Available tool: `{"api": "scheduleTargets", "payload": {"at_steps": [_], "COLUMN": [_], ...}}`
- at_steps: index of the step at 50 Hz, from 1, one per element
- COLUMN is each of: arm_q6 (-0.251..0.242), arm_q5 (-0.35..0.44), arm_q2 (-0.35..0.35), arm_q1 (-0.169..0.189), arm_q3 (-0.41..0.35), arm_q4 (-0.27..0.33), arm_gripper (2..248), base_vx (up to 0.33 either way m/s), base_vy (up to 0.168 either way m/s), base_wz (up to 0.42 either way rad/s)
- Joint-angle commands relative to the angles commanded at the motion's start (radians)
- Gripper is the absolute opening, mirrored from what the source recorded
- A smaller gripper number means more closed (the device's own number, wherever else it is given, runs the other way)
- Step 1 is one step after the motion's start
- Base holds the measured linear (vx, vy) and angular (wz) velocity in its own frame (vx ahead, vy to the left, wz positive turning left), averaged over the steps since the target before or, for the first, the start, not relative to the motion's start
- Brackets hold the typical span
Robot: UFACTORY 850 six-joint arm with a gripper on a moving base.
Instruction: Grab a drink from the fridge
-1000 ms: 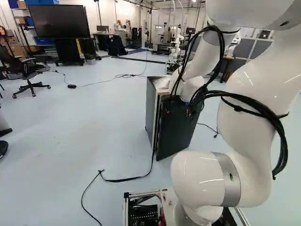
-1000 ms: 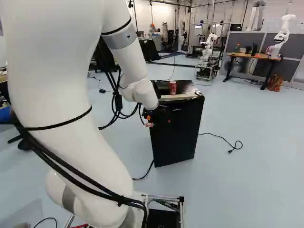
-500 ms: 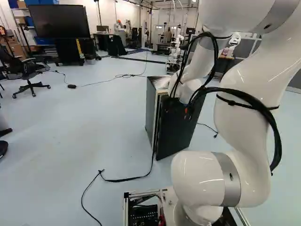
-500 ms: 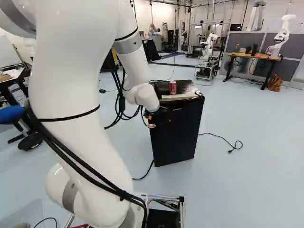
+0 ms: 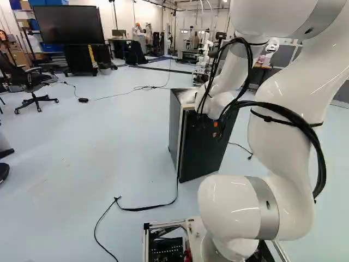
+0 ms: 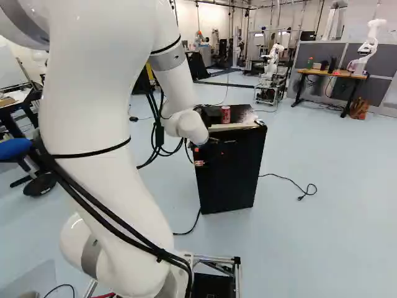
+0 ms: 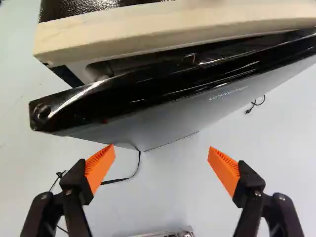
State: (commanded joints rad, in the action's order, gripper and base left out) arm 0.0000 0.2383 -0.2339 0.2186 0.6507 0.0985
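Our pincer (image 7: 161, 163) is spread wide by the door (image 7: 168, 111), slightly ajar on the fridge (image 5: 175, 128). We'd hook its free edge, expecting some drag. The can (image 6: 226, 114) on top looks smooth, likely slippery: we'd clasp its middle.

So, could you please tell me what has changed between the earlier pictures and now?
The fridge door has swung slightly back toward the fridge body, though it remains ajar. The arm's large link has shifted left in the left base view and right in the right base view. The gripper stands open, holding nothing. The base, fridge body and red can on top stayed put.
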Motion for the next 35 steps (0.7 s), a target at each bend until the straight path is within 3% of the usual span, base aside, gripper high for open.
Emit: {"api": "scheduleTargets", "payload": {"at_steps": [35], "arm_q6": [0.0], "arm_q5": [0.0], "arm_q2": [-0.02], "arm_q1": [-0.004], "arm_q3": [0.024], "arm_q4": [0.0], "arm_gripper": [247], "base_vx": [0.0], "base_vy": [0.0], "base_wz": [0.0]}}
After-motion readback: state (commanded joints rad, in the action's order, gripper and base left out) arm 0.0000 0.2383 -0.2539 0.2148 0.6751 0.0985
